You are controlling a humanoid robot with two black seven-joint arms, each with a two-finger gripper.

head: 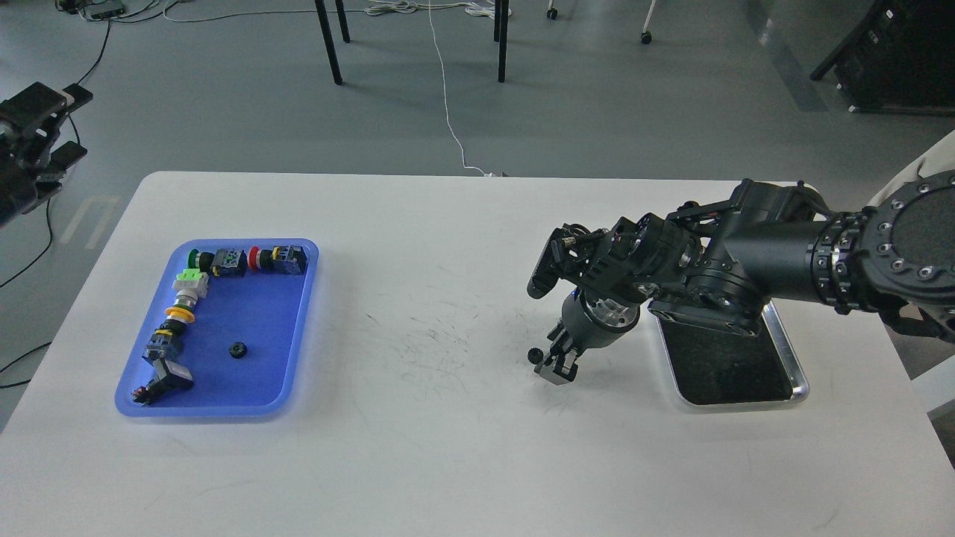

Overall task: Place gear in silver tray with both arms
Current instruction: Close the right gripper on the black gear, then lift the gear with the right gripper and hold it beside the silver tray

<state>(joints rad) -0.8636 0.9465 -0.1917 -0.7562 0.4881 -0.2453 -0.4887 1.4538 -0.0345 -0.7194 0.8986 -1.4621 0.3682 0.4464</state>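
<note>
- Reaching in from the right, the black right arm's two-finger gripper (553, 363) points down at the white table (448, 447), its fingers partly open beside a small black toothed gear (535, 356).
- The shiny rectangular silver tray (791, 358) lies just right of that gripper, partly under the arm.
- Another small black gear (237, 349) sits in the blue plastic tray (295, 335) among coloured push-button switches (224, 262).
- The left gripper (37, 142) hangs off the table's left edge; I cannot tell its finger state.

Plastic tray (298, 313) left, silver tray (794, 365) right.
</note>
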